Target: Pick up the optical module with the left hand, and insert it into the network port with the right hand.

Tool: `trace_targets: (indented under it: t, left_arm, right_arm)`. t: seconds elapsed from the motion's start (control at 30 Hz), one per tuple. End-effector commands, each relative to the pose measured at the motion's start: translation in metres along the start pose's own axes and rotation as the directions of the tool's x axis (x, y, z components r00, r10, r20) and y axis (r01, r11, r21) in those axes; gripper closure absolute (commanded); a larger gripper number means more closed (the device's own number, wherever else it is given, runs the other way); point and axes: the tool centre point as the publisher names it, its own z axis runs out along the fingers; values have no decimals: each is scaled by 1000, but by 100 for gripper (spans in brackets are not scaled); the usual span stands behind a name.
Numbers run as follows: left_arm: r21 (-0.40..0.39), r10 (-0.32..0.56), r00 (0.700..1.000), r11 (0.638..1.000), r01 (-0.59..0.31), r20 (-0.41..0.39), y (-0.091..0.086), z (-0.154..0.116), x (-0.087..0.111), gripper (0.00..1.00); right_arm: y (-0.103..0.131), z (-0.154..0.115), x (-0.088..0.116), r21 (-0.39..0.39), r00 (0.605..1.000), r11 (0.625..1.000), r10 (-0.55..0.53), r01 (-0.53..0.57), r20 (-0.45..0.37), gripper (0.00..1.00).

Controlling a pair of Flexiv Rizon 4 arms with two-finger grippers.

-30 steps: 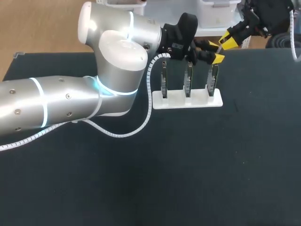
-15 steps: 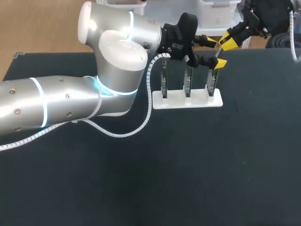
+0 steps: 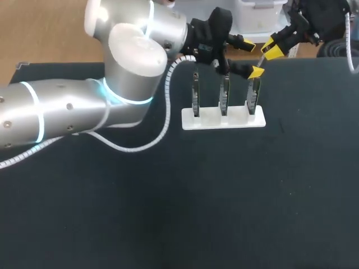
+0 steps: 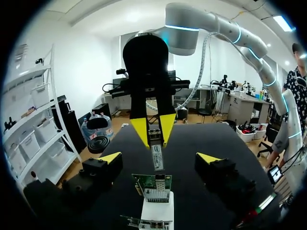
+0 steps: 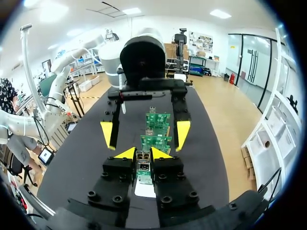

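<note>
One optical module (image 4: 157, 157) hung from the right gripper (image 3: 273, 49), whose two yellow tips were clamped on its upper end above the black table (image 3: 168, 213). The module pointed down, its lower end just above the top edge of the right board (image 3: 253, 92).

Three green circuit boards stood upright in a row on one white stand (image 3: 235, 120): the left board (image 3: 195, 94), the middle board (image 3: 224, 94) and the right board.

The left gripper (image 3: 252, 59) came in from the left with its fingers spread wide. One finger stood on each side of the module and the right board, touching neither and holding nothing.
</note>
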Motion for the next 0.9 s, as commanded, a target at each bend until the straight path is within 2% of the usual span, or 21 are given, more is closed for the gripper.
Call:
trace_targets:
  t: [0.03,0.27,0.5,0.9]
  left_arm:
    - [28,-10,998,1000,12,-57,-1,-13,-3,0]
    - [44,-42,992,998,47,-121,-3,-22,2,0]
    - [50,-64,979,996,75,-195,-6,-16,9,0]
    - [42,-76,969,995,88,-235,-9,-14,15,0]
  right_arm:
    - [0,-1,0,0,1000,1000,-1,1,-1,100]
    - [-3,-2,0,0,1000,1000,-1,1,-4,100]
    - [-4,-2,0,-1,1000,1000,-3,3,-5,100]
    - [-4,-4,1,1,1000,1000,1,-1,-9,100]
